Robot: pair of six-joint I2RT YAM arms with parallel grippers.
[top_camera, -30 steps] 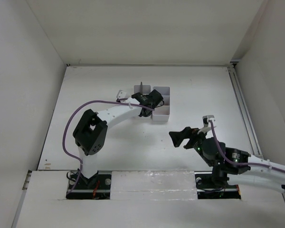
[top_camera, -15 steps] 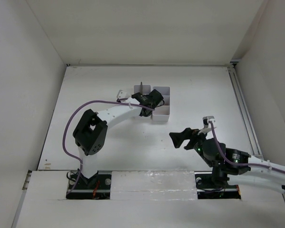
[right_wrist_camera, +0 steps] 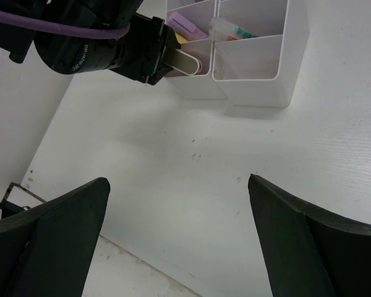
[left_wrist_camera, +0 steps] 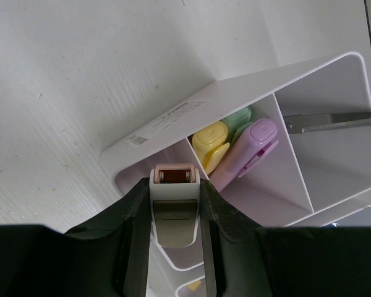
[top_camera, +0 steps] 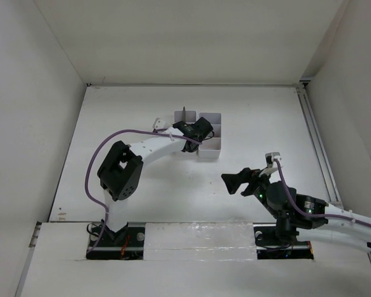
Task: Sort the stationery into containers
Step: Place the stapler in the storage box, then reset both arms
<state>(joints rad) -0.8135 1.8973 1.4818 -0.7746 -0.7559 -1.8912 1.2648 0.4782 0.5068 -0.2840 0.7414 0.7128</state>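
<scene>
Over the organiser (left_wrist_camera: 173, 114), beside highlighters (left_wrist_camera: 211, 141) and scissors (left_wrist_camera: 334, 120), I'm pinching the stapler (left_wrist_camera: 174, 218) in my left gripper (left_wrist_camera: 173, 197); my right gripper (right_wrist_camera: 178, 182) is hanging spread wide.

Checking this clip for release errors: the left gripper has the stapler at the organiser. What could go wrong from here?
The stapler, clamped in the left gripper, hangs right by the white organiser's corner rim; released here, it might catch the wall or drop outside. Pushing down could also tip the organiser, which already holds highlighters and scissors.
</scene>
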